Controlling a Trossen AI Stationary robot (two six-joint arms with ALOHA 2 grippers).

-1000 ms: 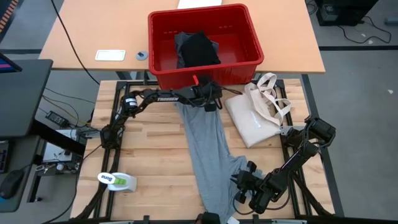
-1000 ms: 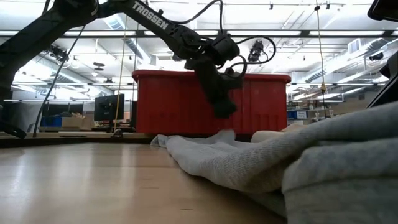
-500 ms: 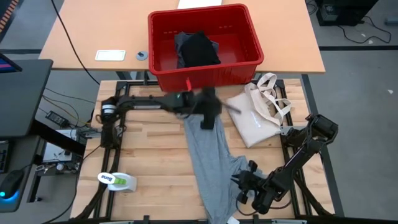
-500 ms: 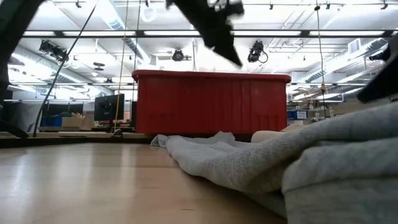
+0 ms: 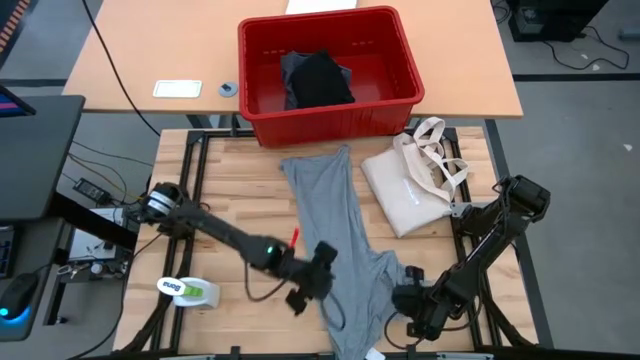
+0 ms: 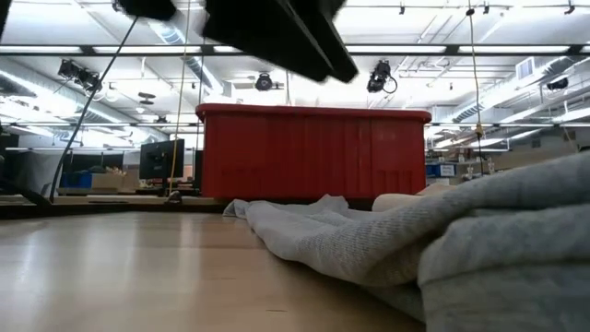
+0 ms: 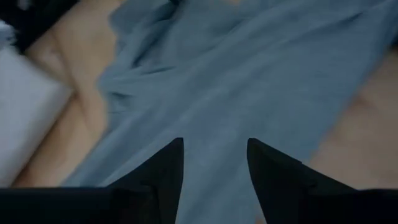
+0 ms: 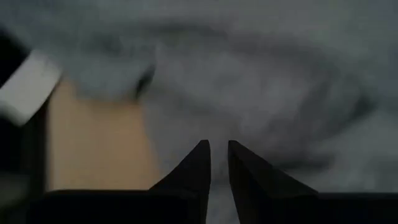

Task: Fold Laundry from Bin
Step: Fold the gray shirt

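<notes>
On the slatted wooden tabletop (image 5: 225, 190): large red rectangular plastic bin (image 5: 330, 75) at the far edge, black garment (image 5: 318, 80) inside; light grey T-shirt (image 5: 335, 225) stretched lengthwise before it. Left pincer (image 5: 312, 283) spread, empty, beside the shirt. Right pincer (image 5: 412, 300) nearly closed over its near end; hold unclear.

Light grey T-shirt (image 5: 335, 235): stretched in a long strip down frame centre, from below the bin to bottom edge, bunched lower right. Red bin (image 5: 262, 70): top centre, upright, holding a crumpled black garment (image 5: 320, 82).
</notes>
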